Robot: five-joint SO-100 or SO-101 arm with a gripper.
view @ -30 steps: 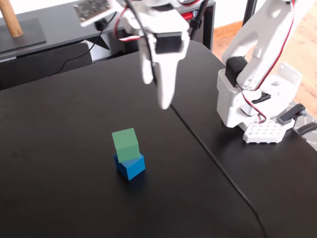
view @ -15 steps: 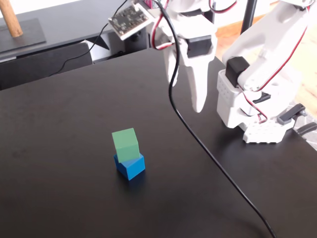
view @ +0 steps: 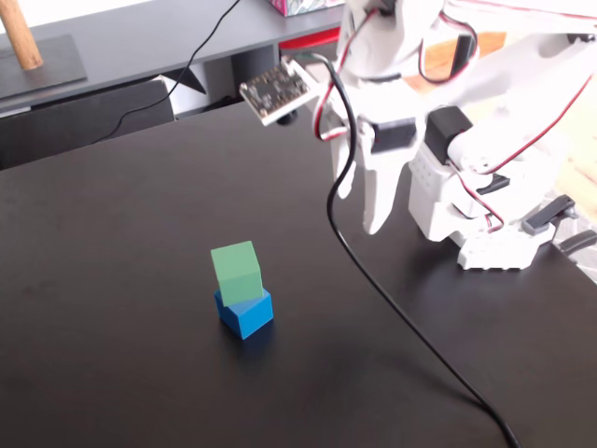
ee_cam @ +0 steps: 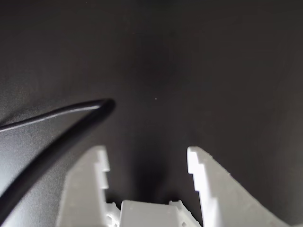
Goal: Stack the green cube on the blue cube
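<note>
The green cube [view: 235, 271] sits on top of the blue cube [view: 246, 313], turned slightly off square, on the black table [view: 112, 280]. Both appear small, light, rigid and matte; opposite flat side faces would offer the best hold. The gripper [view: 364, 210] hangs well to the right of the stack in the fixed view, near the arm base [view: 485, 201]. In the wrist view its fingers [ee_cam: 196, 163] stand apart with nothing between them.

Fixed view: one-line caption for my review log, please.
Green cube sits skewed atop the blue cube on the black table; gripper off to the right, empty.
</note>
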